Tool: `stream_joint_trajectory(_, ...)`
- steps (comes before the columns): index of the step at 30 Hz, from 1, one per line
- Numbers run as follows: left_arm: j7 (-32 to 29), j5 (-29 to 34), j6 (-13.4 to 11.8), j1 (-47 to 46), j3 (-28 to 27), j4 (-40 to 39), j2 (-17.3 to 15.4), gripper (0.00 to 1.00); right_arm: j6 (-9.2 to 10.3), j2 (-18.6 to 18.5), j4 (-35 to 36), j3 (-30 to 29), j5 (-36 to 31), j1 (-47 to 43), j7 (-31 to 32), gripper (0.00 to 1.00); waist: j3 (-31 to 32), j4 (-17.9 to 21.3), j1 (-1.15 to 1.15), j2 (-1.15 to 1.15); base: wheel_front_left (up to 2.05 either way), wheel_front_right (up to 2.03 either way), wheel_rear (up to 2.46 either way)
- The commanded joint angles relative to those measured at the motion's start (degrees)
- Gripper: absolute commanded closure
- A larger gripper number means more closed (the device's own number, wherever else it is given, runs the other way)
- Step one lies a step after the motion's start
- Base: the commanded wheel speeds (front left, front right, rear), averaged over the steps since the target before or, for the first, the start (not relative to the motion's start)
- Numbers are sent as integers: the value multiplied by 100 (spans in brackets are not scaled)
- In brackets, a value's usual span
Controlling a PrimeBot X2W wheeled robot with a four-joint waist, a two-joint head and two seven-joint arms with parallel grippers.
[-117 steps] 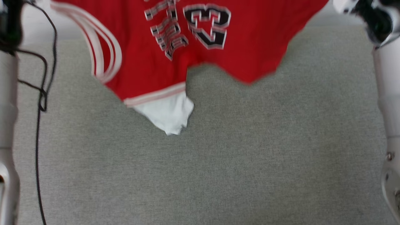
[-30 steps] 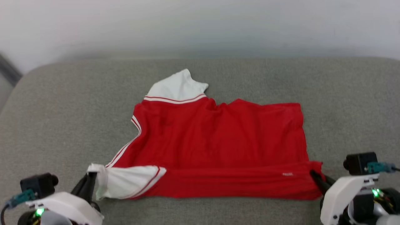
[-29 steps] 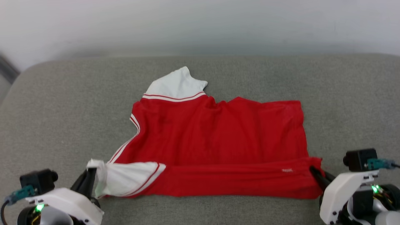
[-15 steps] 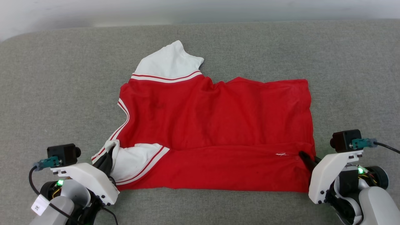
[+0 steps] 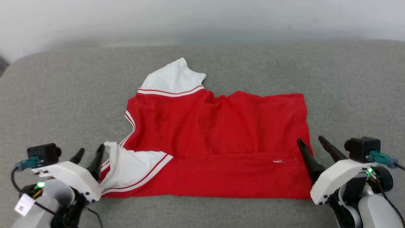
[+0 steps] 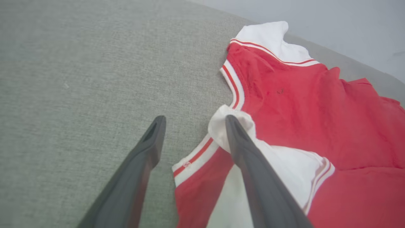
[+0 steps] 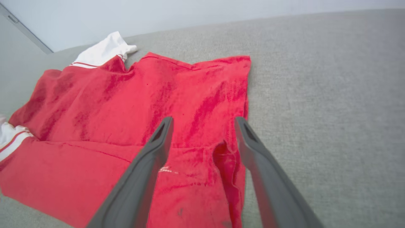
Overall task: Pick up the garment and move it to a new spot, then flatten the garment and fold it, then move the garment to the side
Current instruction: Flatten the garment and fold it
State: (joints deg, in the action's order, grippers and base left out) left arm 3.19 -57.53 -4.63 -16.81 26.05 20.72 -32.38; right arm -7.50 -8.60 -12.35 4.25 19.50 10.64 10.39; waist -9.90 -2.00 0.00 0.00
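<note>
The left gripper [image 5: 91, 148] and right gripper [image 5: 309, 139] have just let go, fingers spread empty; the red white-sleeved jersey shirt [image 5: 218, 136] lies mid-frame, first fold done.

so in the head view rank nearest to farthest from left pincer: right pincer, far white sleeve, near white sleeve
1. near white sleeve, beside the left pincer
2. far white sleeve, at the back
3. right pincer, far right

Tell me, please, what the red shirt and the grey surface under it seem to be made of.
The garment: thin, soft fabric, probably a knit, matte; it lies in small creases and a folded band. The grey surface: probably woven upholstery cloth, matte, with a fine speckled weave.
</note>
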Motion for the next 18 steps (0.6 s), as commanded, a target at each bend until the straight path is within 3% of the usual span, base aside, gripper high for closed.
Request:
stream_joint_trajectory(1, -10, 63, -70, 82, -34, -58, -112, 0, 2, 61, 79, -12, -44, -98, -196, 0, 202, 42, 0, 0, 0, 0, 0)
stream_joint_trajectory(5, -314, 102, -264, 198, -22, -413, -442, 0, 2, 153, 337, -90, -339, -271, -688, 0, 456, 78, 0, 0, 0, 0, 0)
stream_joint_trajectory(9, -996, 23, -372, 314, 78, -859, -859, 0, 2, 258, 773, -114, -651, -466, -908, 0, 588, 118, 0, 0, 0, 0, 0)
stream_joint_trajectory(18, -2934, -788, -707, 797, 264, -1635, -1555, 0, 2, 491, 1788, -39, -845, -955, -611, 0, 275, 483, 0, 0, 0, 0, 0)
